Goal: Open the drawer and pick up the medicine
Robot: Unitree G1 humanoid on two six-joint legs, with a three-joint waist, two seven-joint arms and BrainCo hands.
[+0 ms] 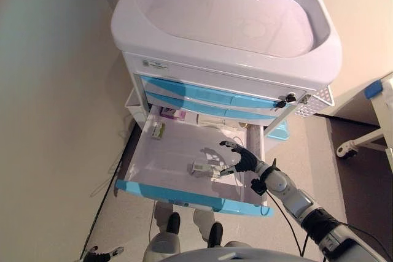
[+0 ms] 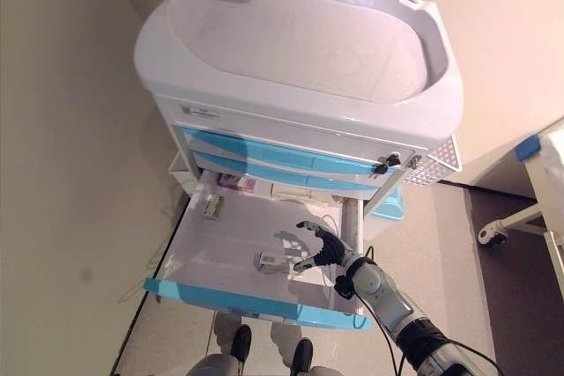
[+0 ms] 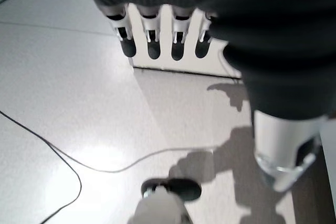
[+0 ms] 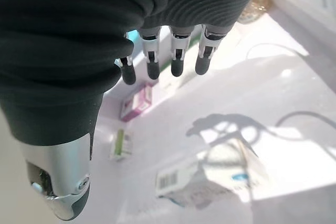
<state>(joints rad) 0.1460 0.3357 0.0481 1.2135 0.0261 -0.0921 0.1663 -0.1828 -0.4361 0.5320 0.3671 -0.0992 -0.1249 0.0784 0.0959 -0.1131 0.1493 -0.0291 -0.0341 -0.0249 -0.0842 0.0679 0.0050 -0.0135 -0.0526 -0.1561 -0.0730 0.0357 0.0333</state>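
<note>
The white cart's [image 1: 227, 53] bottom blue-fronted drawer [image 1: 184, 197] stands pulled out. On its floor lies a white medicine box [image 1: 202, 169], right of the middle; it also shows in the right wrist view [image 4: 210, 179]. A green-and-white box [image 1: 158, 130] and a pink box [image 1: 172, 113] lie at the drawer's back left. My right hand [image 1: 244, 159] is open inside the drawer, fingers spread just right of and above the white box, not touching it. My left hand [image 1: 101, 253] hangs low at the left with straight fingers [image 3: 152, 40] over the floor, empty.
Two shut blue drawers [image 1: 209, 99] sit above the open one. A thin cable [image 1: 236, 133] lies at the drawer's back right. A blue bin [image 1: 279, 130] stands beside the cart. A caster [image 1: 347, 148] of white furniture is at the right. A wall [image 1: 49, 90] is close on the left.
</note>
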